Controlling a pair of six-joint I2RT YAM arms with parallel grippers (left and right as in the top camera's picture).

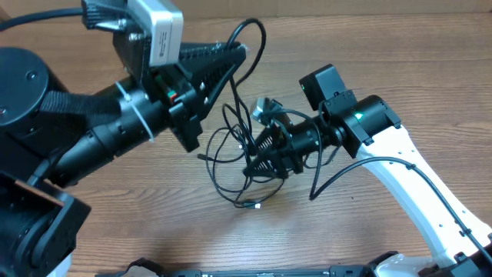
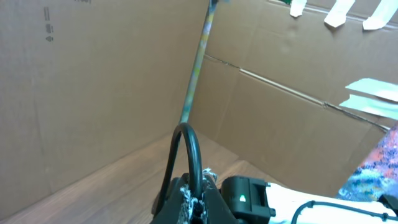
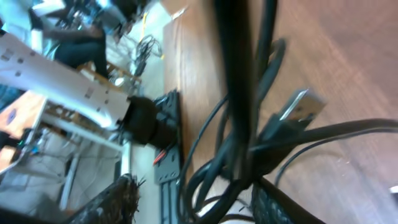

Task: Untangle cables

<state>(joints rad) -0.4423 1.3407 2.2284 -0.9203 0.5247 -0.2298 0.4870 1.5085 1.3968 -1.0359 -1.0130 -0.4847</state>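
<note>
**knotty_dan:** so where are the cables (image 1: 233,150) sitting right now?

**benchrat:** middle of the wooden counter (image 1: 154,219), between the two arms. It's a loose black tangle of thin loops. One strand trails toward the near edge and ends in a small plug with a pale tip (image 1: 257,205)

**knotty_dan:** what's the left tool doing?

**benchrat:** the left tool (image 1: 244,51) is at the far-left side of the tangle. Its fingers are pressed together and pinching one cable. A big loop (image 1: 260,35) arcs out from its tip and drops back down into the pile. In the left wrist view you see that black strand (image 2: 191,146) arching up out of the closed fingers. There's a cardboard wall (image 2: 93,93) behind it, and the right arm (image 2: 245,198) with its little green light is just beyond

**knotty_dan:** and the right one?

**benchrat:** the right tool (image 1: 259,158) is right in the thick of the tangle, reaching in from the right side. Fingers are spread, one on each side of a bunch of strands. The right wrist view shows both fingers (image 3: 119,202) down at the bottom corners with a wide gap between them. Several cables (image 3: 239,87) cross that gap, and a silvery plug (image 3: 300,102) hangs just beside them above the wood. That view is pretty blurry, so I can't tell if the pads actually touch any strand
</note>
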